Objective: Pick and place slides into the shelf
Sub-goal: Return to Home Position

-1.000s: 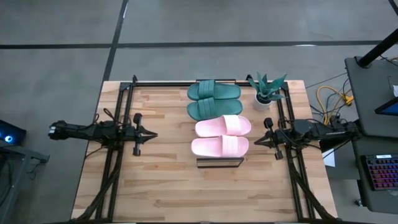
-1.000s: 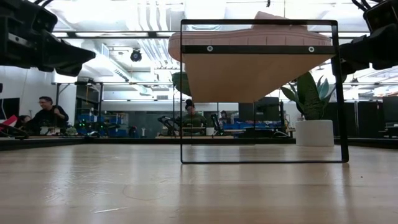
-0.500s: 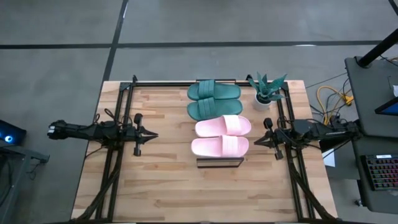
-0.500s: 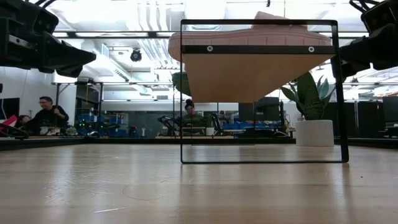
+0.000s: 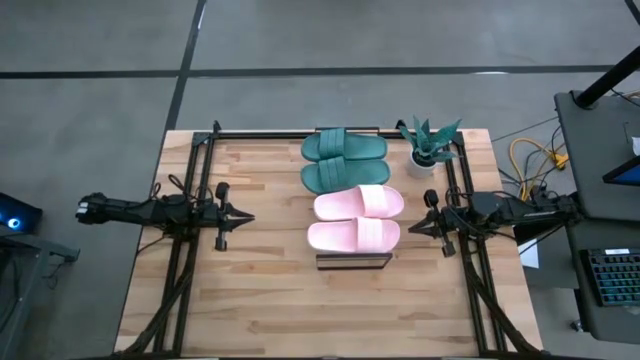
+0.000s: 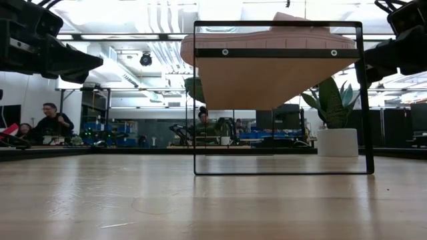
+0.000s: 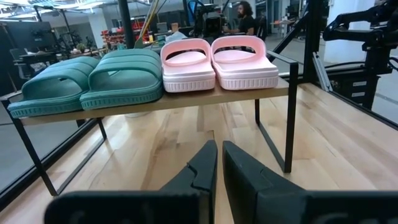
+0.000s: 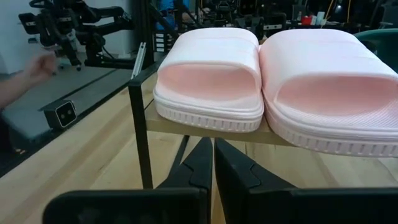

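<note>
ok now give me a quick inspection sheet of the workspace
surface: light wooden tabletop
job's things: two green slides and two pink slides lined up on the shelf
clutter: potted plant at the table's far right corner
grippers: left gripper shut, left of the shelf; right gripper shut, right of it; both hold nothing
cables: yellow cables on the floor right of the table
surroundings: people at desks beyond the table; keyboard at right

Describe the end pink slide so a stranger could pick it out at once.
On the wooden table, between the left gripper and right gripper, a shelf carries a row of four: two teal slides, then two pink. Pick the end pink slide, beside its pink twin and farthest from the potted plant.
</note>
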Robot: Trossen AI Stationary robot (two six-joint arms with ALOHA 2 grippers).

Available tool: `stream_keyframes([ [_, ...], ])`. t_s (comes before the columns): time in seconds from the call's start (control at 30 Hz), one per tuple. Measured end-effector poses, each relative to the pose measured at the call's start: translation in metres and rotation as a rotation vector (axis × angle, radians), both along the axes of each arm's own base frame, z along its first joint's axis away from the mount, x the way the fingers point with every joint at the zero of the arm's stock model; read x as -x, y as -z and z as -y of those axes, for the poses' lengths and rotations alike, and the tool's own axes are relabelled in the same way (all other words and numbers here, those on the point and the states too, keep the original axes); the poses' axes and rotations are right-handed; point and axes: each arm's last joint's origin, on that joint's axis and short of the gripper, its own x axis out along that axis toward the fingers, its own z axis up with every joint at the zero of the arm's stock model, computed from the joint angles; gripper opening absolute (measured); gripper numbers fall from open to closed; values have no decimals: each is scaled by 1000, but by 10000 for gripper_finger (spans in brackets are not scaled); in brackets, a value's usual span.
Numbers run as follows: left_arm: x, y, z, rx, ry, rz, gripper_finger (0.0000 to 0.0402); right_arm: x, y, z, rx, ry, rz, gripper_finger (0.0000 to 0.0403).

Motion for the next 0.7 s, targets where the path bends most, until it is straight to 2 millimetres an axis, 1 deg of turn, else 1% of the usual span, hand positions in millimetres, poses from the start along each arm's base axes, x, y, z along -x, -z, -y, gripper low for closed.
stream_keyframes([
  [0.7,-1,1,0,-1,0,-8,11,0,0,0,0,0,0,9],
])
